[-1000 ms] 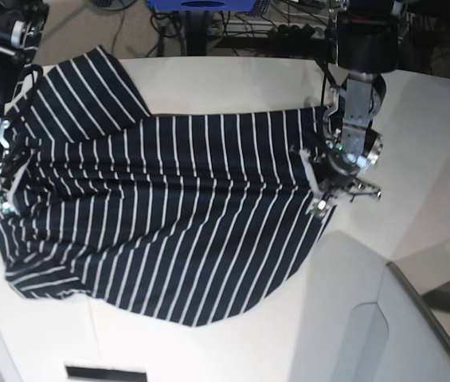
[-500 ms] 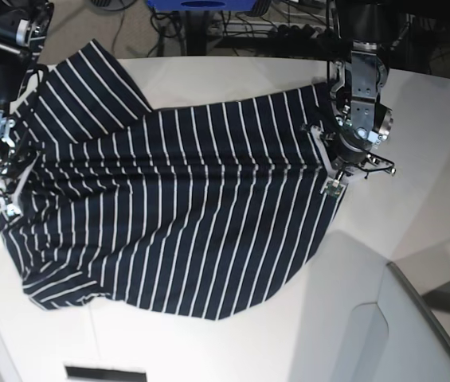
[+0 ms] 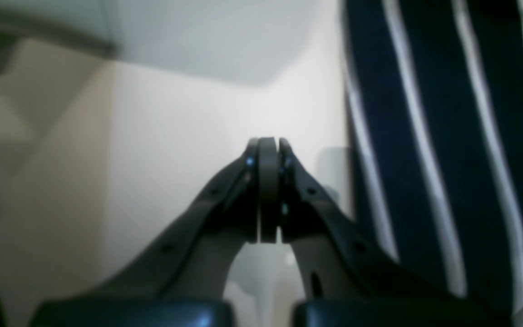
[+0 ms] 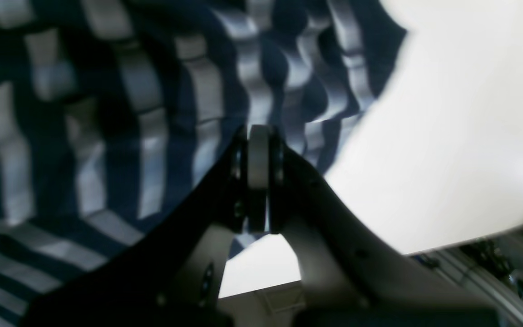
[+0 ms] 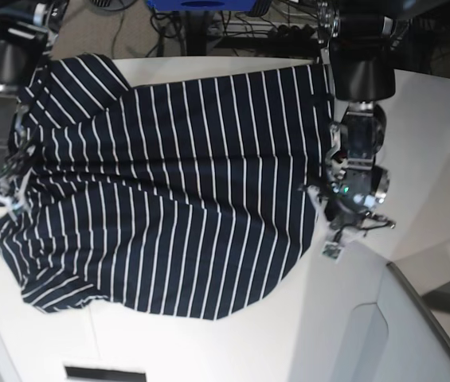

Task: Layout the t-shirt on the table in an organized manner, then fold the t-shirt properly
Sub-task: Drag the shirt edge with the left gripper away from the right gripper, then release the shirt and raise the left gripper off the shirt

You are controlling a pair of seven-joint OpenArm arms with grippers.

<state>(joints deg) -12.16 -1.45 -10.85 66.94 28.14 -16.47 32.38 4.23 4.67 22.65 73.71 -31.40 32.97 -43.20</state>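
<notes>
Both our grippers are clamped shut: left gripper (image 3: pixel 268 190) beside the t-shirt (image 5: pixel 177 191), empty; right gripper (image 4: pixel 258 177) over striped fabric, grip unclear.

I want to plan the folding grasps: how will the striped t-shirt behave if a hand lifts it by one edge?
The t-shirt will probably go floppy and drape, since it already lies in soft wrinkles near the right hand. It looks light and thin, so it should drag easily across the smooth table, likely bunching rather than sliding flat.

Black curved gripper (image 3: pixel 268 190) fingers, grey pads, silver wrist housings.
</notes>
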